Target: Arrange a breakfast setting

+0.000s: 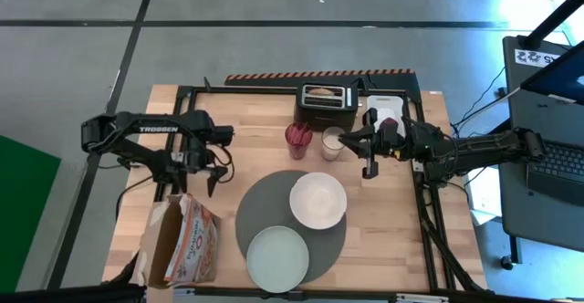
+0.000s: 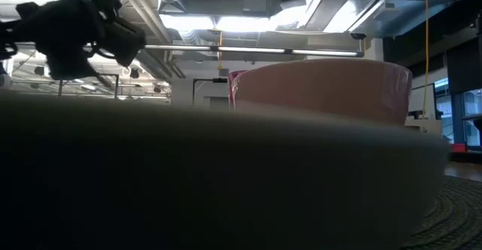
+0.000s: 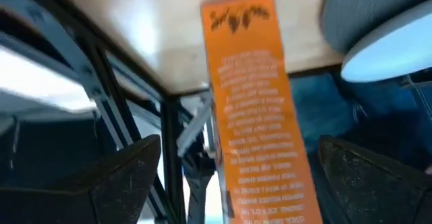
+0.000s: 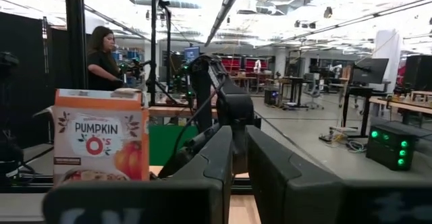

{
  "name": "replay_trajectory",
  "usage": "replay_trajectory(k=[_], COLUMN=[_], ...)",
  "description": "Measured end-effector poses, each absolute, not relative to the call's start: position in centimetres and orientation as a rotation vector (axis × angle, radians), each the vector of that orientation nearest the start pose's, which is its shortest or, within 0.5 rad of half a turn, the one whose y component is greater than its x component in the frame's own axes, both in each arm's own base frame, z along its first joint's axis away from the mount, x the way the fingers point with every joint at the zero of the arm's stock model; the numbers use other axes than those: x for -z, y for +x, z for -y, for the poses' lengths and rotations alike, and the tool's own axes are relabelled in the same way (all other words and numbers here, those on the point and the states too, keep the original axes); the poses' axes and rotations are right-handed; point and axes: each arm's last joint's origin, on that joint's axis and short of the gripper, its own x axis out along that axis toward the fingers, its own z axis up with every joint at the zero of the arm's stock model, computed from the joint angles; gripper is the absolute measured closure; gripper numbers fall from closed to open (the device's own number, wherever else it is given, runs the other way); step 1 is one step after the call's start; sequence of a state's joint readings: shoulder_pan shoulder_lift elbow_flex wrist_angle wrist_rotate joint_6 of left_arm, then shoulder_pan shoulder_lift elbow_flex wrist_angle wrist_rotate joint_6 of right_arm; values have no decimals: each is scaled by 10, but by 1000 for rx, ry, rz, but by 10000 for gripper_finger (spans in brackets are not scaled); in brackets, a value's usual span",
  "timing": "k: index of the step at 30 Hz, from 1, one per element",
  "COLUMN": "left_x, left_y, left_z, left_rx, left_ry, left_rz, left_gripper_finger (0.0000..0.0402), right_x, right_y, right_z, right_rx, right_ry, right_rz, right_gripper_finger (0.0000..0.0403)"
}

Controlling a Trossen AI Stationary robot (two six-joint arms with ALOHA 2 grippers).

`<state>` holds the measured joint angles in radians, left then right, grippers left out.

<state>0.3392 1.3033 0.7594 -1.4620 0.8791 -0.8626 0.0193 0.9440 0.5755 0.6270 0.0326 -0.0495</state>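
Spoons stood handle-up in a red cup (image 1: pixel 297 135) near the far edge of the table, just beside the black toaster (image 1: pixel 328 103) and a white cup (image 1: pixel 331 144). The right gripper (image 1: pixel 368 148) hovered just to the right of the white cup, nearer the red cup than the left gripper (image 1: pixel 215 163); its fingers (image 4: pixel 223 163) were nearly closed and held nothing. The left gripper hung over the left side of the table above the cereal box (image 1: pixel 182 241), open and empty. A grey placemat (image 1: pixel 265 203) lay near the front edge, the white bowl (image 1: pixel 318 200) on its right part, apparently empty. The pale plate (image 1: pixel 277 259) overlapped its front rim, bare.
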Motion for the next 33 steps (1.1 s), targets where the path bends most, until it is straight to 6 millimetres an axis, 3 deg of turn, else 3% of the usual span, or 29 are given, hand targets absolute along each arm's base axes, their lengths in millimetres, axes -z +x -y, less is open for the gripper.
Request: replay_trajectory(k=[7, 16, 24, 33], left_x=[-187, -162, -148, -147], left_y=[145, 144, 144, 146], left_z=[-22, -16, -11, -2], left_rx=[-355, -277, -330, -307], left_ry=[-2001, -2170, -2186, -2131], left_rz=[-1893, -1858, -1949, -2008], left_gripper_finger=[4, 4, 4, 4], right_x=[-310, -310, -310, -310], right_y=[209, 209, 209, 209], right_z=[-4, -4, -4, -4], right_rx=[2, -9, -9, -9], right_ry=[-44, -22, -20, -20], right_rz=[258, 258, 257, 258], right_gripper_finger=[356, 356, 356, 356])
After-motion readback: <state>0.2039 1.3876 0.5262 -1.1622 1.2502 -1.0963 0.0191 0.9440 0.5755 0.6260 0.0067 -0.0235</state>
